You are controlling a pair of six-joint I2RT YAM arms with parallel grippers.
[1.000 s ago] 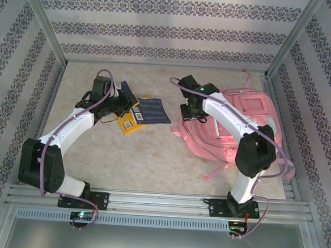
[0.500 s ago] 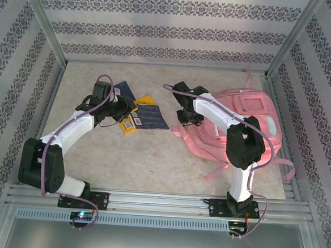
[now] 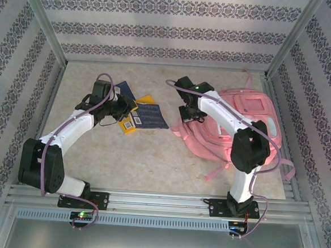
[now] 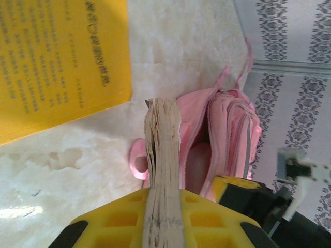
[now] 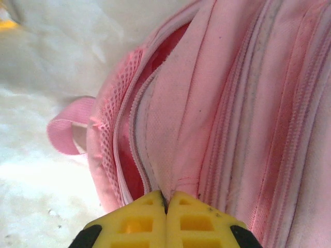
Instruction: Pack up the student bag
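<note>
1. Pink fabric of the student bag (image 3: pixel 252 104), flat on the right half of the pale stone-look table (image 3: pixel 152 157), close to the right wall, straps trailing toward the near edge.
2. At the bag's left end, right gripper (image 3: pixel 187 115); in the right wrist view its yellow fingers (image 5: pixel 196 222) pressed together, pinching a fold of pink cloth just beside the zip line.
3. Beside that pinch, main compartment gaping a little, darker pink lining visible inside; carry loop (image 5: pixel 67 129) lying on the table to the left of the opening.
4. Left of centre, left gripper (image 3: pixel 124 107) clamped on a dark blue book (image 3: pixel 150 114) by its left edge; in the left wrist view, page block seen edge-on between the yellow fingers, pointing toward the bag's mouth.
5. Held book and bag apart, bare table between them; resting on the table or lifted clear of it, cannot tell.
6. Yellow book (image 3: pixel 130 127) flat on the table, partly under the held one; another blue book (image 3: pixel 124 90) beyond the left gripper, toward the back wall.
</note>
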